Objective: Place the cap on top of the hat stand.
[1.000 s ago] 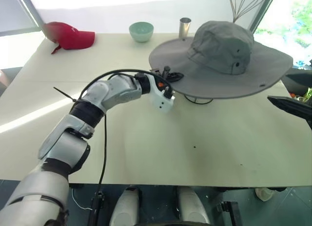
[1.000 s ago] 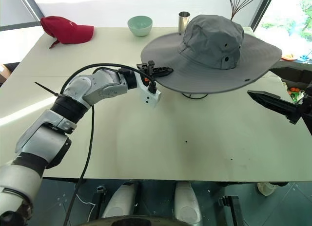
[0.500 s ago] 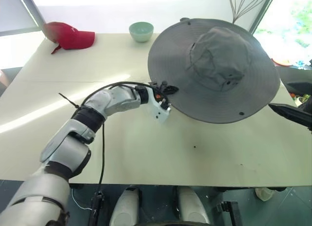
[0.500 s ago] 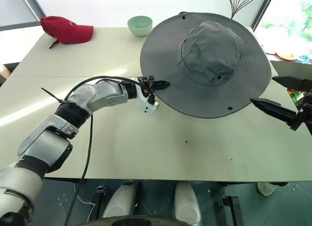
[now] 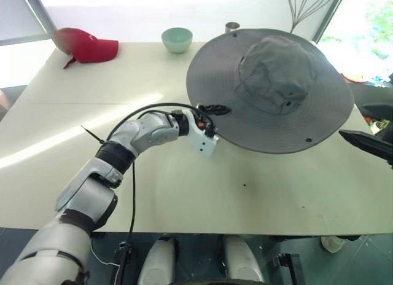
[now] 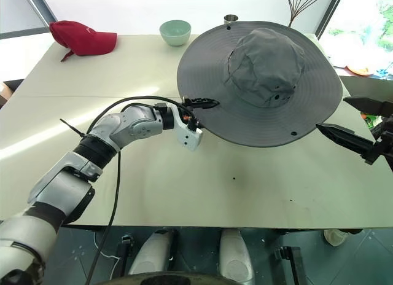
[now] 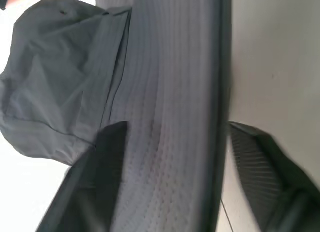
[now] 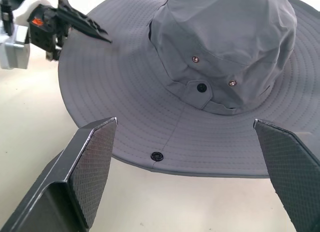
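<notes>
While tilted, cap (image 6: 261, 82) partly hides stand | bowl (image 6: 175, 32) contents unseen

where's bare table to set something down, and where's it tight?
Free: the near strip of the table, in front of the grey cap, and the left stretch between the red cap and left arm. Tight: the back, centre to right, where the grey cap, cup and bowl cluster.

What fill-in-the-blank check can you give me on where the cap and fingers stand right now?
1. The cap is coloured ____.
2. The left gripper has its fingers on either side of the cap's ____.
3. The teal bowl stands between the metal cup and the ____ baseball cap.
4. The right gripper's fingers stand ____.

Missing: grey; brim; red; open
</notes>
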Tool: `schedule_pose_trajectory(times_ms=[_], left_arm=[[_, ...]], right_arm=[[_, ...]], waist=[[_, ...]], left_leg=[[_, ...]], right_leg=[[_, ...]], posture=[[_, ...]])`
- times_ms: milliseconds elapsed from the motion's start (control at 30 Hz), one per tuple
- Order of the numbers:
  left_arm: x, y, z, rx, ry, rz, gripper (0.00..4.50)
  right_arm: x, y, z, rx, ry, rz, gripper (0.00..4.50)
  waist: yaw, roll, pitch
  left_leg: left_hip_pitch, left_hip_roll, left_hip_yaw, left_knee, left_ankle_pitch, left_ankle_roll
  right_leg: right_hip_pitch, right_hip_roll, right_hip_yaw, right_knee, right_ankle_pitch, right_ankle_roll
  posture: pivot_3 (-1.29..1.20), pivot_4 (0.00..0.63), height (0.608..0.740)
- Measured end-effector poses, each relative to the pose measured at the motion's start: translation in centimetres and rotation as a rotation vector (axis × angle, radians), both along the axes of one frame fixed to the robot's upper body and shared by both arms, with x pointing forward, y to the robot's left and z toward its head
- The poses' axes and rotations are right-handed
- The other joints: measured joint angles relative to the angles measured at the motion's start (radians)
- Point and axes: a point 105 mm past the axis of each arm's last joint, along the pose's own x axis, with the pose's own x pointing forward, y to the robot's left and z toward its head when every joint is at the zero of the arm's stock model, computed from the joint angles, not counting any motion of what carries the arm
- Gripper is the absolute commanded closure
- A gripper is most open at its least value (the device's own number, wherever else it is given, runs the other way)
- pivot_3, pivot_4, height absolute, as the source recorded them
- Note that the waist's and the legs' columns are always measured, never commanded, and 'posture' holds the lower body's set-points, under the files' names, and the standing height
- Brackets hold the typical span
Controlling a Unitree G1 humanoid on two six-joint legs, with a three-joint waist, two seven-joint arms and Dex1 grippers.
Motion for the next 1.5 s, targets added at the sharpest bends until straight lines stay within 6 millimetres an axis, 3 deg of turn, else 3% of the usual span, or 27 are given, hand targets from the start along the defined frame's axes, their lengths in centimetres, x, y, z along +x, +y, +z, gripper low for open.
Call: schedule_pose_trajectory(times_ms=[200, 267, 467, 567, 600, 733, 800, 933, 1067, 1167, 1267, 1400, 1500], left_arm=[[-1.0, 1.7, 1.5, -0.055, -0.026, -0.002, 0.04], [-1.2, 3.6, 2.0, -0.086, 0.031, 0.035, 0.04], [-0.1, 8.8, 5.8, -0.204, 0.120, 0.197, 0.04], [0.6, 12.2, 6.1, -0.306, 0.321, 0.318, 0.04], [0.2, 13.9, 5.7, -0.349, 0.488, 0.355, 0.04], [-2.4, 16.7, 5.5, -0.420, 0.889, 0.365, 0.04], [-4.3, 17.2, 6.3, -0.438, 1.055, 0.327, 0.04], [-7.4, 16.2, 7.4, -0.450, 1.264, 0.200, 0.04], [-8.3, 15.7, 8.2, -0.485, 1.322, 0.160, 0.04], [-8.2, 15.5, 8.7, -0.520, 1.312, 0.154, 0.00], [-8.0, 15.4, 8.6, -0.534, 1.315, 0.161, 0.00], [-7.9, 15.4, 8.6, -0.544, 1.313, 0.168, 0.00], [-7.9, 15.4, 8.6, -0.543, 1.311, 0.169, 0.00]], right_arm=[[0.2, -0.4, -1.0, -0.065, 0.013, -0.030, 0.00], [0.1, -0.3, -2.3, -0.123, 0.050, -0.030, 0.00], [-0.8, 1.1, -2.9, -0.365, 0.006, 0.032, 0.00], [-0.8, 1.9, -3.7, -0.509, -0.032, 0.064, 0.00], [-0.7, 2.5, -4.0, -0.567, -0.058, 0.081, 0.00], [0.0, 4.0, -4.9, -0.630, -0.138, 0.105, 0.00], [0.6, 4.9, -5.2, -0.660, -0.186, 0.120, 0.00], [1.5, 5.9, -6.3, -0.712, -0.256, 0.138, 0.00], [2.8, 5.9, -7.7, -0.785, -0.287, 0.145, 0.00], [4.4, 5.8, -8.1, -0.836, -0.351, 0.127, 0.85], [5.5, 5.8, -8.1, -0.892, -0.410, 0.121, 2.55], [6.5, 6.0, -7.8, -0.955, -0.490, 0.119, 4.47], [6.8, 6.1, -7.4, -1.014, -0.562, 0.119, 4.47]], waist=[[-0.002, 0.000, 0.000], [-0.005, 0.001, 0.000], [0.000, 0.001, -0.001], [-0.005, 0.001, -0.001], [-0.013, 0.001, -0.001], [-0.024, 0.000, 0.000], [-0.025, 0.000, 0.000], [-0.021, 0.000, 0.000], [-0.026, 0.000, 0.000], [-0.031, 0.000, 0.000], [-0.031, 0.000, 0.000], [-0.031, 0.000, 0.000], [-0.031, 0.000, 0.000]], left_leg=[[0.000, 0.000, 0.000, 0.000, 0.000, 0.000], [0.000, 0.000, 0.000, 0.000, 0.000, 0.000], [0.001, 0.000, 0.000, 0.000, 0.000, 0.000], [0.001, 0.001, 0.000, 0.000, 0.000, 0.000], [0.001, 0.001, 0.000, 0.000, 0.000, 0.000], [0.001, 0.002, 0.000, 0.000, 0.000, 0.000], [0.001, 0.002, 0.000, 0.000, 0.000, 0.000], [0.001, 0.002, 0.000, 0.000, 0.000, 0.000], [0.002, 0.002, 0.000, 0.000, 0.000, 0.000], [0.002, 0.002, 0.000, 0.000, 0.000, 0.000], [0.002, 0.002, 0.000, 0.000, 0.000, 0.000], [0.001, 0.002, 0.000, 0.000, 0.000, 0.000], [0.001, 0.002, 0.000, 0.000, 0.000, 0.000]], right_leg=[[0.000, 0.000, 0.000, 0.000, 0.000, 0.000], [0.000, 0.000, 0.000, 0.000, 0.000, 0.000], [0.001, 0.000, 0.000, 0.001, 0.000, 0.000], [0.001, 0.000, 0.000, 0.001, 0.000, 0.000], [0.000, 0.001, 0.000, 0.001, 0.000, 0.000], [0.000, 0.001, 0.000, 0.002, 0.000, 0.000], [0.000, 0.001, 0.000, 0.002, 0.000, 0.000], [0.001, 0.001, 0.000, 0.001, 0.000, -0.001], [0.001, 0.001, 0.000, 0.001, 0.000, -0.001], [0.001, 0.001, 0.000, 0.002, 0.000, -0.001], [0.000, 0.001, 0.000, 0.002, 0.000, -0.001], [0.000, 0.001, 0.000, 0.001, 0.000, -0.001], [0.000, 0.001, 0.000, 0.002, 0.000, -0.001]], posture=[[0.00, 0.150, 0.740], [0.00, 0.150, 0.740], [0.00, 0.150, 0.740], [0.00, 0.150, 0.740], [0.00, 0.150, 0.740], [0.00, 0.150, 0.740], [0.00, 0.150, 0.740], [0.00, 0.150, 0.740], [0.00, 0.150, 0.740], [0.00, 0.150, 0.740], [0.00, 0.150, 0.740], [0.00, 0.150, 0.740], [0.00, 0.150, 0.740]])
